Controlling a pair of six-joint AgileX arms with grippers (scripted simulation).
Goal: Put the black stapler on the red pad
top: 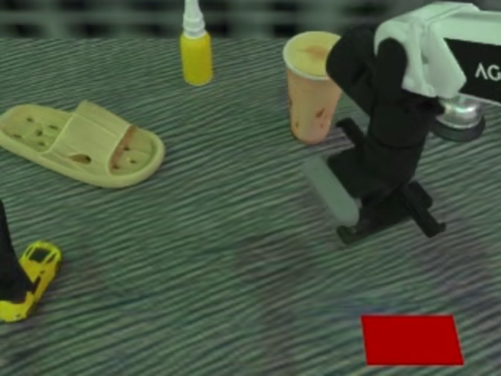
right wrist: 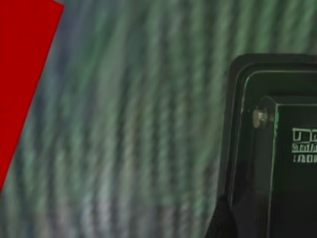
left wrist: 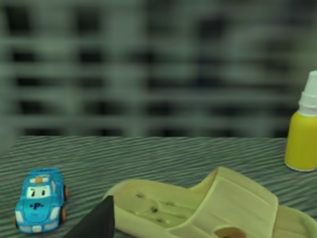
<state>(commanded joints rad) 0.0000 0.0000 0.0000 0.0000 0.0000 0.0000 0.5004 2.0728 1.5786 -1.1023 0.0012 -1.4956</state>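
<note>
The right gripper (top: 389,211) hung low over the right half of the table (top: 235,258), just near of the orange cup (top: 311,86). In the right wrist view the black stapler (right wrist: 277,148) took up the right third of the frame beside the gripper; whether the fingers were closed on it cannot be told. The red pad (top: 412,340) lay bare at the near right, apart from the gripper. The left arm (top: 6,258) sat parked at the left edge beside a yellow toy car (top: 30,278).
</note>
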